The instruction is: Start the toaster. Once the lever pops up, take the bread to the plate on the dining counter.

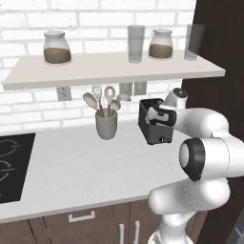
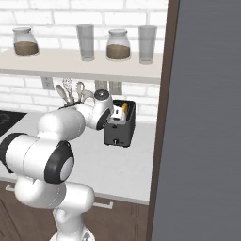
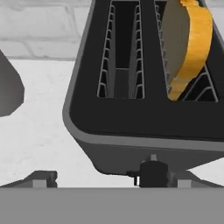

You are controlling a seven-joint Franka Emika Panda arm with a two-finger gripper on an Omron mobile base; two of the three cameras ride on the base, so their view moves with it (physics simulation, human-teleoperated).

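Observation:
The dark toaster (image 1: 153, 131) stands on the pale worktop under the shelf, next to a dark tall panel. In the hand view I look down into its two slots (image 3: 122, 52). The left slot is empty. In the right slot stands the bread (image 3: 188, 43), a tan slice with yellow crust that sticks up above the slot. A small dark lever (image 3: 152, 173) juts from the toaster's near face. My gripper (image 3: 111, 181) hovers just above that end of the toaster (image 2: 121, 127), open, with nothing between its fingers. The plate and the dining counter are out of view.
A grey utensil cup (image 1: 106, 125) with spoons and a whisk stands left of the toaster. A shelf (image 1: 114, 69) with jars and glasses hangs above it. A black hob (image 1: 12, 164) lies at the far left. A tall dark panel (image 2: 202, 117) walls off the right side.

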